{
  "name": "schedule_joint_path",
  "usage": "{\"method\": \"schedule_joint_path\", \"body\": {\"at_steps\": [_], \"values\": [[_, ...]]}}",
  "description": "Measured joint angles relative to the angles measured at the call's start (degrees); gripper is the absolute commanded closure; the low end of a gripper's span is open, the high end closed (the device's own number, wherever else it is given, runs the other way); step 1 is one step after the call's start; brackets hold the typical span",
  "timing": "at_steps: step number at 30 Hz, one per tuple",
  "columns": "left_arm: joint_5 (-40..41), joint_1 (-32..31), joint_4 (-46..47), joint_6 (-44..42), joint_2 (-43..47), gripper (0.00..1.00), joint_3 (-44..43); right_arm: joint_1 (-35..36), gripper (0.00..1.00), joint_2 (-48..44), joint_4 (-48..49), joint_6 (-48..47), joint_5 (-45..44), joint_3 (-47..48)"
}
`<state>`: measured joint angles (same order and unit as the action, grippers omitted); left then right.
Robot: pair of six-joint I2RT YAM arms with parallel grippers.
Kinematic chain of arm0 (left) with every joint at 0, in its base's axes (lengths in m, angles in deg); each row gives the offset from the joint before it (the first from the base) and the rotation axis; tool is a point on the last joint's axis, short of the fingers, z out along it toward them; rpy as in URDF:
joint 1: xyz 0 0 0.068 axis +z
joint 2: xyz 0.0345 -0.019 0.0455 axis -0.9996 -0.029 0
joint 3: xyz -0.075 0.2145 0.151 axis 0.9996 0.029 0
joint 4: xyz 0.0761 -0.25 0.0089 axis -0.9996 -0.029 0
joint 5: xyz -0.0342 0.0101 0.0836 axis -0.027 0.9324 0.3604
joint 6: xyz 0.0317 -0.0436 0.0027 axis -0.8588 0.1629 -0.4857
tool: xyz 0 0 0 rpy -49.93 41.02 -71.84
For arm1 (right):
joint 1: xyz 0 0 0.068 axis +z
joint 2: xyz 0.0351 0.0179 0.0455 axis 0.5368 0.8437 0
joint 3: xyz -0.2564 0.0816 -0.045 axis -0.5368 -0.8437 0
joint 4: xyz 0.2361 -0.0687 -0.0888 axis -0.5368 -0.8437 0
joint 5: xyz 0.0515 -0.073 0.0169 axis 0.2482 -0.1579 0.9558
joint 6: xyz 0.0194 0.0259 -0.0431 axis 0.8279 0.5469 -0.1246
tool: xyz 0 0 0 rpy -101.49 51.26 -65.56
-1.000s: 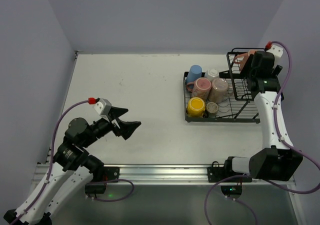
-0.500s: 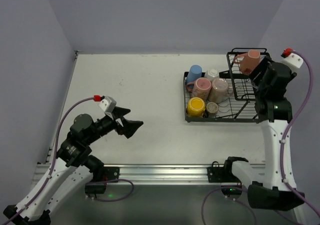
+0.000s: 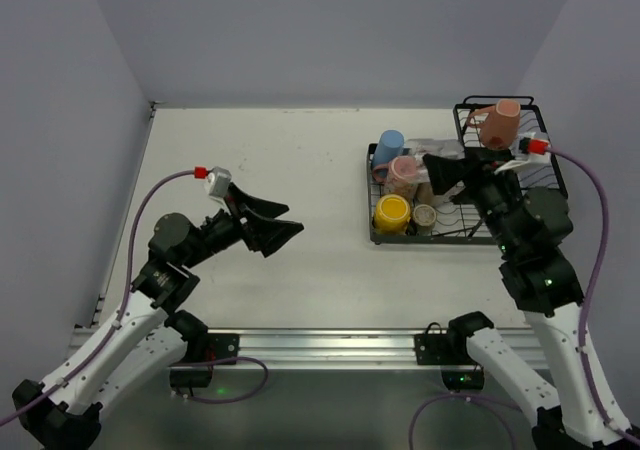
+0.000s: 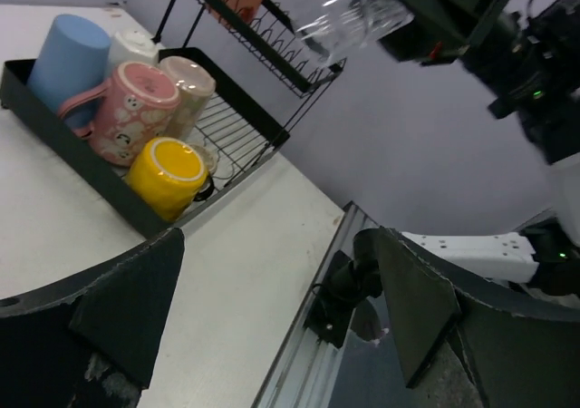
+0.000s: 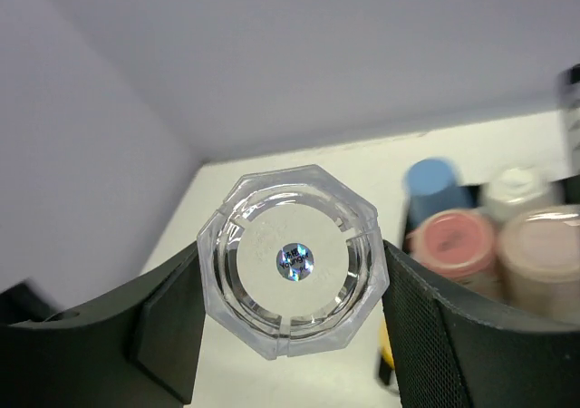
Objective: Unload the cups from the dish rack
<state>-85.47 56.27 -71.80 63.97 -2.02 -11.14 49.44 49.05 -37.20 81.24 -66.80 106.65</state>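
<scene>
right gripper [image 5: 294, 322] clamps the clear glass tumbler [image 4: 349, 18] raised over the dish rack [image 4: 72, 154], while the left gripper [image 3: 272, 226] gapes wide, empty.

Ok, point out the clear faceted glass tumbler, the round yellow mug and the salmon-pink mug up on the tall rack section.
clear faceted glass tumbler [image 5: 292, 261], right wrist view, centre of its base
round yellow mug [image 3: 391, 211], top external view, its top face
salmon-pink mug [image 3: 498, 123], top external view, its side wall

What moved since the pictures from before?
The right tool left the tall basket end of the dish rack and swung left over the tray; it now grips a clear glass. The left tool, open, crept forward and right. The blue cup, pink cup and yellow cup stayed put.
</scene>
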Motion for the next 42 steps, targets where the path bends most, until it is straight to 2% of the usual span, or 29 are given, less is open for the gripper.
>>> {"method": "schedule_joint_path", "body": {"at_steps": [3,8,13,19,22,23,25,26,29,30,31,32,35,37,42], "values": [[-1.42,0.0,8.9,6.23,-2.97,0.17,2.34,6.54,0.7,1.68,8.26,5.7,7.63,-7.76],[-1.79,-0.02,17.94,14.01,-7.21,0.18,5.53,15.26,0.7,7.74,21.24,13.75,15.61,-16.55],[-1.51,-0.61,23.41,18.01,-8.39,0.21,6.08,21.38,0.7,12.55,31.78,18.58,18.27,-19.78],[-1.44,-0.76,26.82,19.85,-9.2,0.34,6.19,24.35,0.7,16.5,41.44,22.12,19.47,-20.85],[-1.46,-1.03,28.17,20.35,-9.33,0.47,6.56,24.65,0.7,18.71,45.88,23.98,19.65,-21.46],[-1.44,-1.07,28.44,20.46,-9.35,0.58,6.71,24.74,0.7,19.58,47.19,24.61,19.82,-21.77],[-0.85,-1.07,28.79,21.0,-9.38,0.68,7.21,24.79,0.7,21.55,50.01,26.27,20.59,-22.12],[-0.17,-1.05,28.85,21.03,-9.38,0.81,7.56,24.81,0.69,22.29,51.08,26.82,20.76,-22.12],[1.64,-1.07,29.88,22.36,-8.83,1.0,7.96,24.85,0.35,24.0,54.25,28.52,20.94,-22.32],[2.03,-1.11,29.81,22.36,-8.41,1.0,7.8,24.9,0.24,24.13,55.01,29.0,21.0,-22.38],[2.47,-1.29,28.89,22.03,-7.85,1.0,7.3,25.07,0.06,24.06,55.54,29.38,20.79,-22.56],[3.32,-1.73,26.99,20.57,-7.43,1.0,6.47,25.16,0.01,23.78,55.45,29.62,20.2,-22.75],[11.02,-1.79,17.77,14.69,-7.1,1.0,2.99,25.79,0.01,21.24,52.7,28.04,17.53,-24.39],[17.59,-1.68,8.33,10.03,-9.25,1.0,-1.57,25.99,0.01,18.25,49.03,26.6,15.67,-25.59],[32.87,0.2,-15.8,-2.03,-23.32,1.0,-20.74,26.03,0.01,8.92,39.56,21.81,10.08,-28.98]]}}
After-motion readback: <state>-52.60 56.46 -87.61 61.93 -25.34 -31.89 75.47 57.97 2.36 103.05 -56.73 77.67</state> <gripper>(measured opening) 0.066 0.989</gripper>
